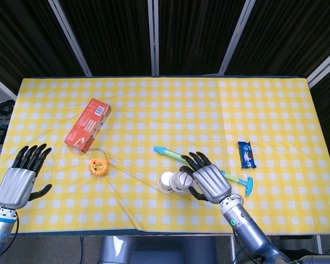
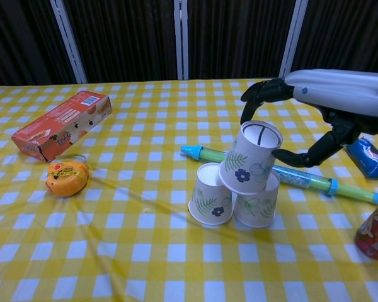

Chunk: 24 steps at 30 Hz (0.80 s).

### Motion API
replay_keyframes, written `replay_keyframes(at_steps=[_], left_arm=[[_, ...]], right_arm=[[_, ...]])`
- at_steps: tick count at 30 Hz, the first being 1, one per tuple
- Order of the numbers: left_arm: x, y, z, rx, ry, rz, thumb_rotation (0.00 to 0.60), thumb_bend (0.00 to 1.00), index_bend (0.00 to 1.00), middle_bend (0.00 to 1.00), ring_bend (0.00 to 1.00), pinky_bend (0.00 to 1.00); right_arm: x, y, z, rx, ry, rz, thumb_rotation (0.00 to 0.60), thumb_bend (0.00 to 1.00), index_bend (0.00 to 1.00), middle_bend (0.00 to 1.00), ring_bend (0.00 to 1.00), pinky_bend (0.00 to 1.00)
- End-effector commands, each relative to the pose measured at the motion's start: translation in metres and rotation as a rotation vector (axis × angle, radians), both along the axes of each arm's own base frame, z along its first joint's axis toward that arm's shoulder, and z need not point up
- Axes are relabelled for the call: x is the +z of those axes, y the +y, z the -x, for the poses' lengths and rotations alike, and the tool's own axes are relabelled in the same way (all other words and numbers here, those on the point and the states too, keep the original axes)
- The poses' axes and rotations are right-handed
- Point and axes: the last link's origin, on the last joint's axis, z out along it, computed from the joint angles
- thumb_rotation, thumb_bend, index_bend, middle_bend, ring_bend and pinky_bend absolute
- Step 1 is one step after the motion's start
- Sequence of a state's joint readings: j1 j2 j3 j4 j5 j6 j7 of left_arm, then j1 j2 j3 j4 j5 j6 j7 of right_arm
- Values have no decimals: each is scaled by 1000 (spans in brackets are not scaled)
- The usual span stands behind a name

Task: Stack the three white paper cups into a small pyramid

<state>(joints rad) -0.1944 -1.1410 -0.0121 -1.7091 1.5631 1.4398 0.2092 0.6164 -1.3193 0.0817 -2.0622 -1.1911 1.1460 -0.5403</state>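
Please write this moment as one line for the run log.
stage: placing top | right robot hand: holds tilted third white paper cup over two upside-down white paper cups | left robot hand: open, idle

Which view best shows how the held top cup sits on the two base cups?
Chest view: the top cup shows side-on, tilted over the base cups. Head view shows only its round end, half hidden by the right hand.

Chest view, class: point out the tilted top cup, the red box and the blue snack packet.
Top cup (image 2: 249,157), chest view: its flowered side wall.
Red box (image 2: 62,124), chest view: middle of its long printed face.
Blue snack packet (image 2: 368,157), chest view: its visible wrapper beside the right arm.
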Motion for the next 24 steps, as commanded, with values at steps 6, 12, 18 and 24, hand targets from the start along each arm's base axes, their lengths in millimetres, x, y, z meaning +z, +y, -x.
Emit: replay_keyframes(at_steps=[6, 12, 18, 24], left_arm=[[1, -1, 0, 2, -1, 0, 600, 211, 0, 0, 0, 0], [0, -1, 0, 0, 0, 2, 600, 211, 0, 0, 0, 0], [1, -1, 1, 6, -1, -1, 600, 211, 0, 0, 0, 0], [1, -1, 1, 5, -1, -2, 600, 212, 0, 0, 0, 0]], right_arm=[[-5, -3, -1, 0, 2, 2, 600, 342, 442, 85, 0, 86], [-7, -5, 0, -6, 3, 1, 600, 310, 434, 71, 0, 78], [-8, -3, 2, -5, 22, -5, 600, 237, 282, 9, 0, 51], [-3, 0, 2, 2, 30, 13, 600, 208, 206, 0, 0, 49]])
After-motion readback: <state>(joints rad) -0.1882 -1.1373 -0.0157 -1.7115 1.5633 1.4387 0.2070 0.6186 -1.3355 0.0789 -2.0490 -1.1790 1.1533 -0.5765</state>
